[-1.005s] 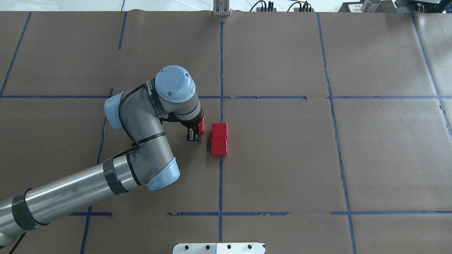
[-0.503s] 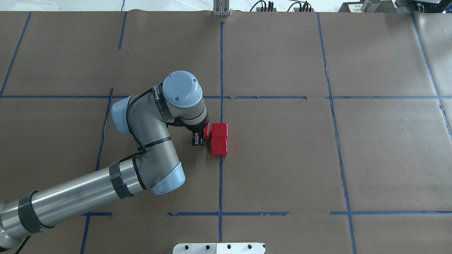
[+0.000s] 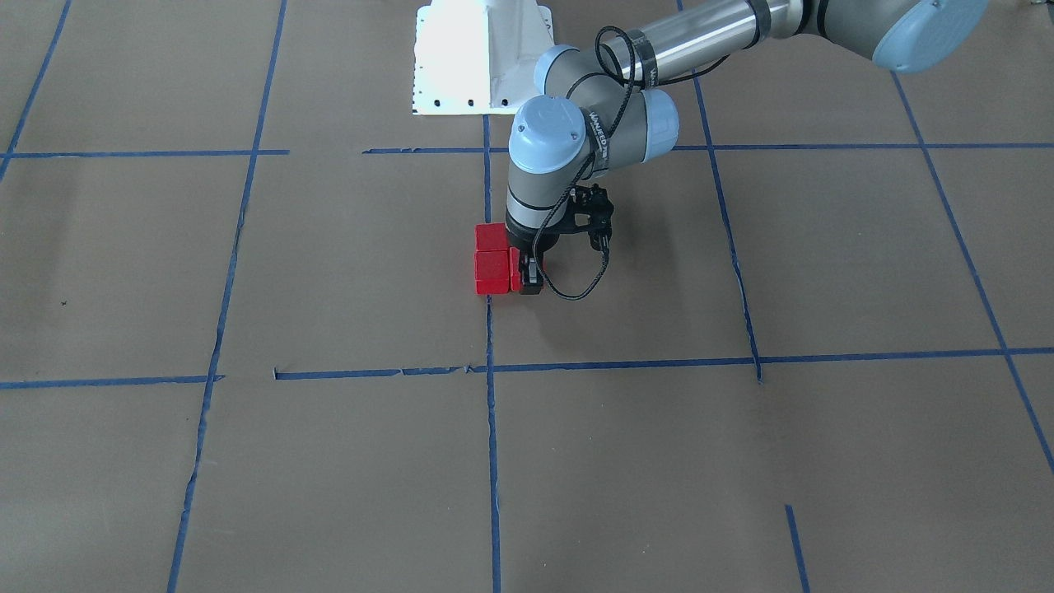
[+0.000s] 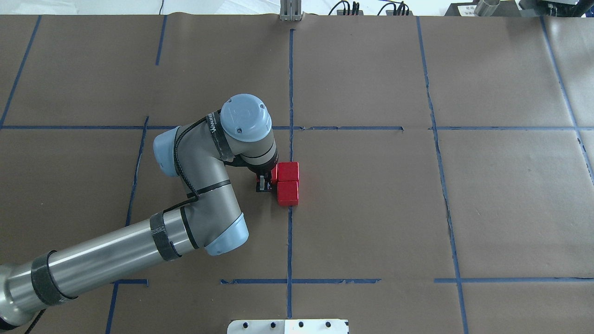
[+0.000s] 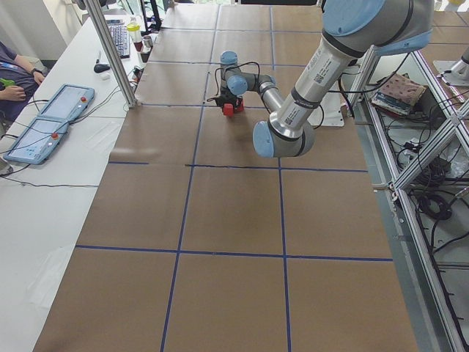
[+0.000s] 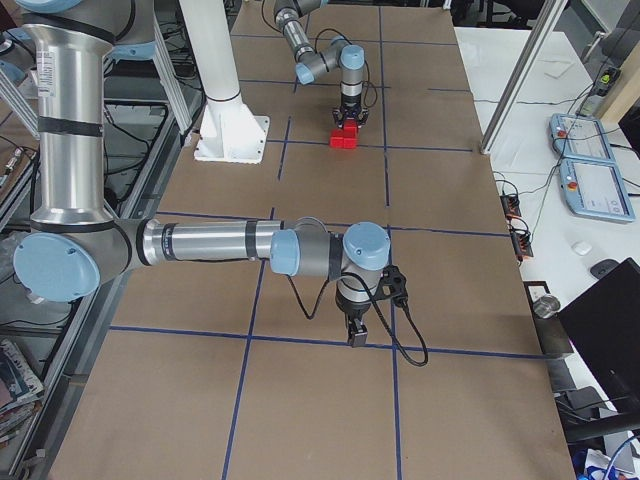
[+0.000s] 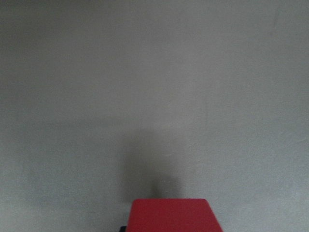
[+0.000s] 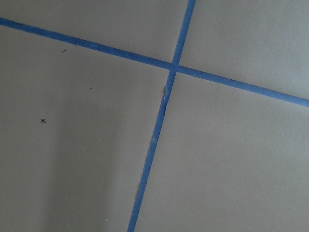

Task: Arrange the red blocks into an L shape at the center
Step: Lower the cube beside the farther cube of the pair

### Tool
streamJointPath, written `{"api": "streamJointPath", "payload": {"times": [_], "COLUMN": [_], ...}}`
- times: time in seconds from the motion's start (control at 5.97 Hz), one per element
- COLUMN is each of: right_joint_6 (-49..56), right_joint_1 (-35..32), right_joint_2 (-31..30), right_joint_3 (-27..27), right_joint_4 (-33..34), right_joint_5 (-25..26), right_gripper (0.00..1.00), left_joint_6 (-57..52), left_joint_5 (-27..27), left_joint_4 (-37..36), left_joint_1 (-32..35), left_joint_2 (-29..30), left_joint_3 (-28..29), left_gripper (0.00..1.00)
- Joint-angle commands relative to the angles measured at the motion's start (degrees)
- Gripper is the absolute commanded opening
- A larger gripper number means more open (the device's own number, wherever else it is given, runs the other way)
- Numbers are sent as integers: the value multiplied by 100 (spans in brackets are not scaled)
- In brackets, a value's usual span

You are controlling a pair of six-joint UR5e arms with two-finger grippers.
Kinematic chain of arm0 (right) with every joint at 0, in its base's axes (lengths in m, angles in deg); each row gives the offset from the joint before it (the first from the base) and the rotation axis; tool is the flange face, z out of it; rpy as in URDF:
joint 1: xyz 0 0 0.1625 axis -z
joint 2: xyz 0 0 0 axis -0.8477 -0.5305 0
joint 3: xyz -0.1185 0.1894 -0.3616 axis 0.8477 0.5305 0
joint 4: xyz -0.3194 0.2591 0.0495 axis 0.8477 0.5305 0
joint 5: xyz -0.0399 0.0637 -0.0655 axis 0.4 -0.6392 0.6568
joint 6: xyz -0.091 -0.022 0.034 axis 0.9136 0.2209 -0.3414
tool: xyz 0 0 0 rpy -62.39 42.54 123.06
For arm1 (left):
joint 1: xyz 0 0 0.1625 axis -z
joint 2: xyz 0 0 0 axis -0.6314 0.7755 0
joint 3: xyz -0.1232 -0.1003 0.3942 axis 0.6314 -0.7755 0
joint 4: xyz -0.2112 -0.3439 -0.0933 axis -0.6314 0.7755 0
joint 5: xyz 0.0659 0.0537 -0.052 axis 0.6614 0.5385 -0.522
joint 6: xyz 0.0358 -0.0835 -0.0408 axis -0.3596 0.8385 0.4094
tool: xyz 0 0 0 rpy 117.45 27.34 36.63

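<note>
Two red blocks (image 4: 288,182) lie touching in a column on the vertical blue tape line of the center (image 4: 362,208). They also show in the front view (image 3: 492,259). My left gripper (image 4: 266,182) is shut on the third red block (image 4: 274,173), pressed against the left side of the far block. In the front view this block (image 3: 515,270) sits between the pair and the left gripper (image 3: 529,277). The left wrist view shows only its top edge (image 7: 171,215). My right gripper (image 6: 357,335) hangs over bare paper at the table's right end; I cannot tell whether it is open or shut.
The white robot base plate (image 4: 287,326) sits at the near table edge. Cables and metal posts (image 4: 290,11) line the far edge. An operator's side table with teach pendants (image 5: 44,125) stands beyond the far edge.
My left arm has moved right with the red block, closing the gap until the block meets the far block of the pair. The two lying blocks have not moved.
</note>
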Motion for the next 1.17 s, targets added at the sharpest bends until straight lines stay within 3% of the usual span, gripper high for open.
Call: {"api": "streamJointPath", "payload": {"times": [0.0, 0.5, 1.01], "right_joint_6": [0, 0, 0], "right_joint_1": [0, 0, 0], "right_joint_2": [0, 0, 0], "right_joint_3": [-3, -3, -3], "right_joint_4": [6, -3, -3], "right_joint_5": [0, 0, 0], "right_gripper": [100, 100, 100], "left_joint_6": [0, -9, -105], "left_joint_5": [0, 0, -9], "left_joint_4": [0, 140, 132], "left_joint_1": [-1, -1, -10], "left_joint_2": [2, 107, 99], "left_joint_3": [13, 285, 286], "left_gripper": [23, 25, 38]}}
